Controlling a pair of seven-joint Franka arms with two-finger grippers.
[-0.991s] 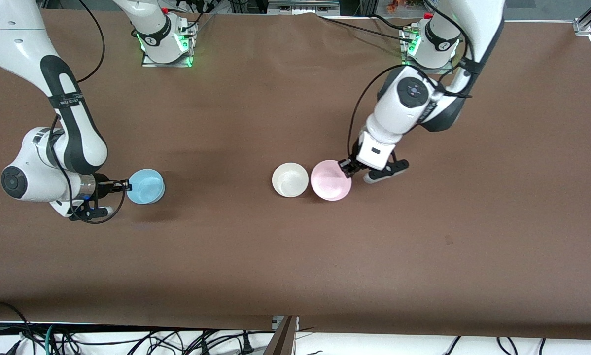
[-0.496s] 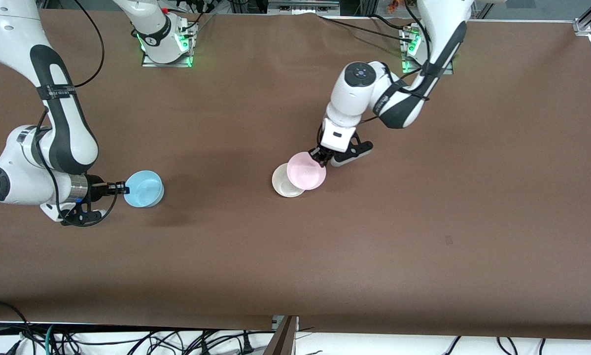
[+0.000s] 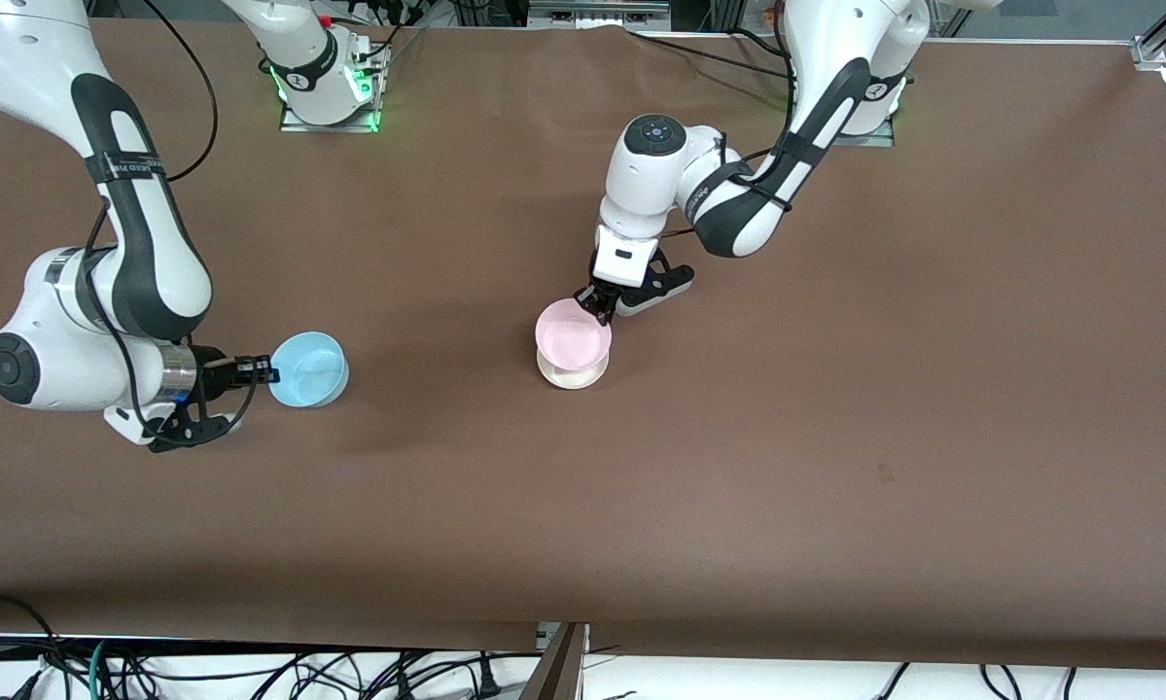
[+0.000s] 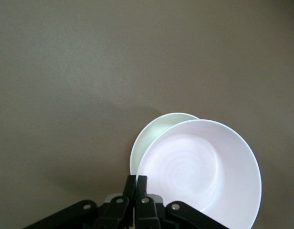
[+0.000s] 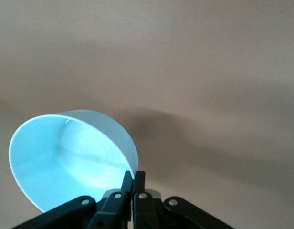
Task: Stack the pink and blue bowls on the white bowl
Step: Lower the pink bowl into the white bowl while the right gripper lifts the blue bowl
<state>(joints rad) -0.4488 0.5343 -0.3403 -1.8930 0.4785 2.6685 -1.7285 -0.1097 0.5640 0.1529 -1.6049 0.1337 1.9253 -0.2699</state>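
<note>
Front view: pink bowl (image 3: pixel 572 336) now over white bowl (image 3: pixel 573 373).

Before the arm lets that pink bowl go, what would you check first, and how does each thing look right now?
1. Left pincer shut on the pink bowl rim: ok.
2. Pink bowl over the white bowl: ok.
3. Pink bowl centred on it: not ok; the left wrist view shows the white rim peeking out on one side.
4. Pink bowl seated in the white one: cannot tell.
5. Right pincer shut on the blue bowl rim: ok.
6. Blue bowl clear of the stack, toward the right arm's end of the table: ok.
</note>
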